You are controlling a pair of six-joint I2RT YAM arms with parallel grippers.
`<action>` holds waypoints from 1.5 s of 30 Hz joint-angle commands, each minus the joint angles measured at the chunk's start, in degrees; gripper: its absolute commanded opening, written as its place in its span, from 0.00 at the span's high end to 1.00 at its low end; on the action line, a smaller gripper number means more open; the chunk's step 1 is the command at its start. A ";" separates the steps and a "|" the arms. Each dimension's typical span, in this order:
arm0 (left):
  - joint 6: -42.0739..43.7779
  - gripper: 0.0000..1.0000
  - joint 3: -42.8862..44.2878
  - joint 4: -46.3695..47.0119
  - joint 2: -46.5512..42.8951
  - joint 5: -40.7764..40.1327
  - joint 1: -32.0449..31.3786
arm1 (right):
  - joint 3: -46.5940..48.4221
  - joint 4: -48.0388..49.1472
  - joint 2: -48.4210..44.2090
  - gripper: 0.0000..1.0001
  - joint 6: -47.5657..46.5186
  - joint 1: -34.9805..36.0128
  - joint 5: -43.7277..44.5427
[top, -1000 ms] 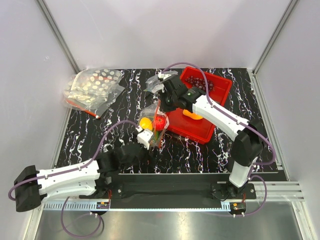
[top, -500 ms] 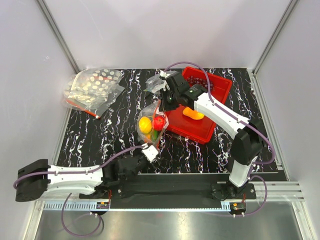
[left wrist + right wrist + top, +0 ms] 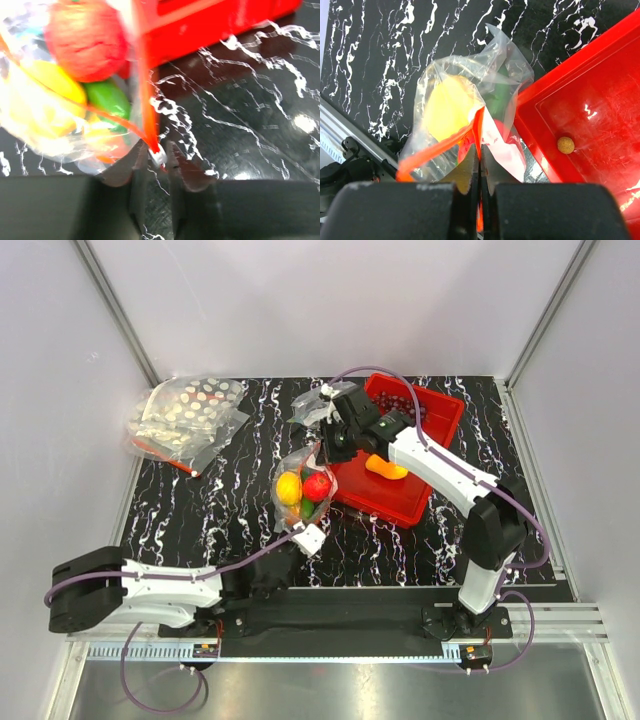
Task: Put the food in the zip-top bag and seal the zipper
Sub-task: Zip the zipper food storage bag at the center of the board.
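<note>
Black marbled desk (image 3: 200, 510) | zip-top bag (image 3: 300, 502) mid-desk, lemon (image 3: 289, 487), red piece (image 3: 318, 486) and cucumber (image 3: 107, 102) inside | right jaws clamped tight on the zipper (image 3: 445, 142) at the bag's 12 o'clock end | left jaws narrow, pinching its 6 o'clock tip | red tray (image 3: 395, 502) with the mango (image 3: 385, 468) right beside it at 2 o'clock

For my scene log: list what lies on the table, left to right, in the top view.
From the left: clear bags with white round spots → zip-top bag → red tray.
</note>
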 commanded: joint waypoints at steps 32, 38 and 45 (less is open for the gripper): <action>-21.35 1.00 22.94 -43.90 -29.05 21.72 -0.03 | -22.62 -1.52 -24.67 0.40 -4.87 -0.95 3.33; -17.65 1.00 24.87 -42.23 -20.79 29.37 0.49 | -30.18 -1.27 -36.68 0.12 -5.48 -1.03 4.91; -13.27 0.99 25.66 -42.05 -18.49 42.72 11.02 | -42.28 18.22 -44.17 0.14 -6.11 -0.95 -6.59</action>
